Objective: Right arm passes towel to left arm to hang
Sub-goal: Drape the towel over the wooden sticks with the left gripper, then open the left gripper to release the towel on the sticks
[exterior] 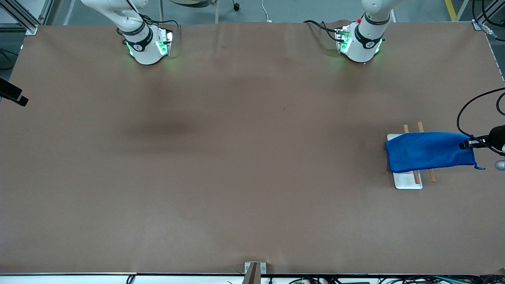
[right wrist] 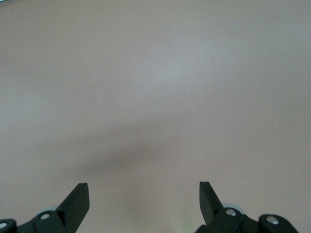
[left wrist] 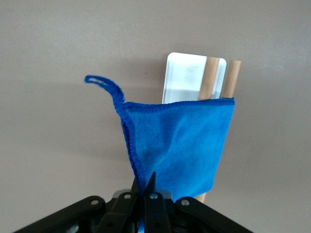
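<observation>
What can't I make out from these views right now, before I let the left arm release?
- Rack's rails: front view, middles hidden under the towel.
- Whether the towel rests on the rails or only hangs over them: no view settles it.
- Left gripper: front view, arm cut off by the edge; shut on the towel's hem.
- Right gripper: front view, partly cut off by the edge; open over bare table.

Bright blue towel (exterior: 430,152), microfibre with darker stitched hem, draped over two wooden rods above a white base near the table edge at the left arm's end, hanging loop sticking out from one corner. Left gripper (exterior: 467,144) pinches the towel's end hem, fingers closed tight on it. Right gripper (right wrist: 144,199) hangs over bare table, fingers spread wide, holding nothing.
</observation>
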Motion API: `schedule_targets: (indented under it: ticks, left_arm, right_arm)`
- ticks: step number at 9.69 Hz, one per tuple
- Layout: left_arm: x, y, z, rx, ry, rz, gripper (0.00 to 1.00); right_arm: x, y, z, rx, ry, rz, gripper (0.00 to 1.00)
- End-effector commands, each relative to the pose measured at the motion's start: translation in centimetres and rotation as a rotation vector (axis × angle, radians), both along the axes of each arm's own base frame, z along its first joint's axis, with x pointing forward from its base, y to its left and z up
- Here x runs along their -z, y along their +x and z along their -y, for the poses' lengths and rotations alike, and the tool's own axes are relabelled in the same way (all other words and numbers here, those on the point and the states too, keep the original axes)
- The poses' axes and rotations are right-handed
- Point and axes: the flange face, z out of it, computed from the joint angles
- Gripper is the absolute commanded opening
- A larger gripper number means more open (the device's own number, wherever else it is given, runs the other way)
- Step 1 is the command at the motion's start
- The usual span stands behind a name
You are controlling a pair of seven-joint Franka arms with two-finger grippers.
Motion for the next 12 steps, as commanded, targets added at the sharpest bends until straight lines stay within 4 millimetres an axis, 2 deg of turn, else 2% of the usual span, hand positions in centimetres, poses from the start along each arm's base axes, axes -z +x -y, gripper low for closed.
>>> schedule_targets:
  ticks: [1, 2, 3, 4, 5, 7, 9, 11, 12]
  left_arm:
    - [2.8, 0.0, -1.5, 0.012, -0.010, -0.017, 0.01]
    - [3.2, 0.0, -1.5, 0.011, -0.017, -0.021, 0.04]
    - [3.6, 0.1, -1.4, 0.011, -0.023, -0.025, 0.21]
    - [4.0, 0.1, -1.4, 0.008, -0.026, -0.031, 0.46]
    - [4.0, 0.1, -1.5, 0.015, -0.021, -0.032, 0.99]
    - [2.7, 0.4, -1.6, 0.020, -0.018, -0.010, 1.00]
    - [-0.6, 1.4, -1.1, 0.023, -0.014, 0.015, 1.00]
    - [-7.1, 2.3, 2.4, 0.023, -0.008, 0.044, 1.00]
    - [-10.3, 2.3, 5.1, -0.004, 0.010, 0.080, 1.00]
  right_arm:
    - [-0.2, -0.1, 0.3, -0.004, -0.007, -0.006, 1.00]
    - [-0.1, -0.1, 0.3, -0.004, -0.008, -0.008, 1.00]
    - [-0.2, -0.1, 0.3, -0.002, -0.008, -0.006, 1.00]
    - [-0.2, -0.1, 0.2, -0.005, -0.008, -0.009, 1.00]
    - [0.0, -0.3, 0.3, -0.006, -0.005, -0.026, 1.00]
    - [-0.1, -0.3, 0.2, -0.008, -0.007, -0.027, 1.00]
    - [-0.1, -0.3, 0.3, -0.005, -0.007, -0.025, 1.00]
    - [0.0, -0.3, 0.4, -0.002, -0.005, -0.026, 1.00]
    - [0.0, -0.3, 0.4, -0.002, -0.005, -0.026, 1.00]
